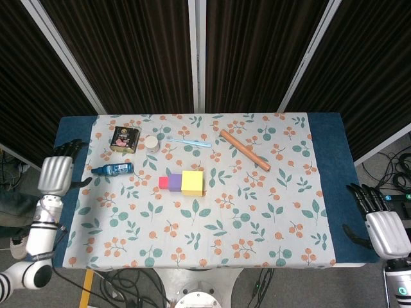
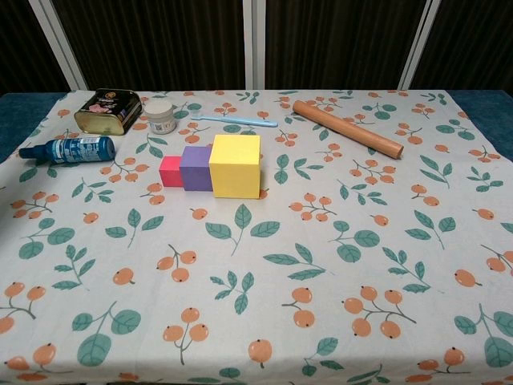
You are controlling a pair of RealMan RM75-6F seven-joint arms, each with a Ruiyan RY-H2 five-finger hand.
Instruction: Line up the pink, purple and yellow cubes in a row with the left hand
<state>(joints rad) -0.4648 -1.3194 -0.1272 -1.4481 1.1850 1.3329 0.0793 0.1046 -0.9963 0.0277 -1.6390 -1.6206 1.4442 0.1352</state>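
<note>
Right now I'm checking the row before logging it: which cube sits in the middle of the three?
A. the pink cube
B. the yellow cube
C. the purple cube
C: the purple cube sits between the small pink cube and the large yellow cube, touching both.

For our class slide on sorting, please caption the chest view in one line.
Pink cube, purple cube and yellow cube touching in a row on a leaf-print cloth, no hand in frame.

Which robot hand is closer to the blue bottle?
Left. The left hand sits just left of the blue bottle; the right hand is far across the table's opposite edge.
</note>
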